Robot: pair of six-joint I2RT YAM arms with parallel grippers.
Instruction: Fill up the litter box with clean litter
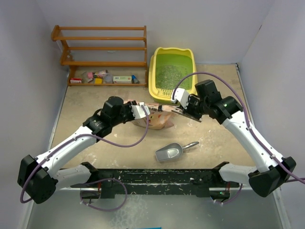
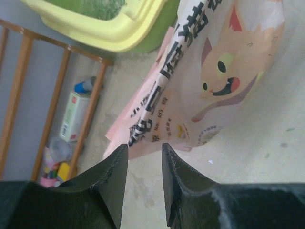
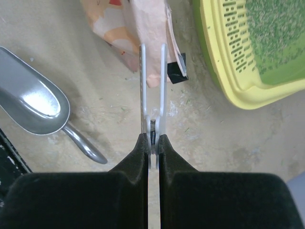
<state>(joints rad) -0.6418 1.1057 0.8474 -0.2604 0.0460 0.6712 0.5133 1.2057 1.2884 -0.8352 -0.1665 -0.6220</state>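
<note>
Holding scissors at the pink cat-print bag (image 2: 228, 95), R gripper (image 3: 152, 140) sits nearer the litter box (image 3: 248, 98); L gripper (image 2: 145, 150), narrowly parted & empty, faces bag's side.

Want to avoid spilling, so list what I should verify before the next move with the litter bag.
1. Right gripper shut on the scissors: ok.
2. Scissors' blades straddle the edge of the pink litter bag: ok.
3. Left gripper holding the bag: not ok; it is open, with the bag beyond its fingertips.
4. Litter box close behind the bag, some clean litter inside: ok.
5. Metal scoop apart from both arms: ok.
6. Bag mouth open or sealed: cannot tell.
</note>
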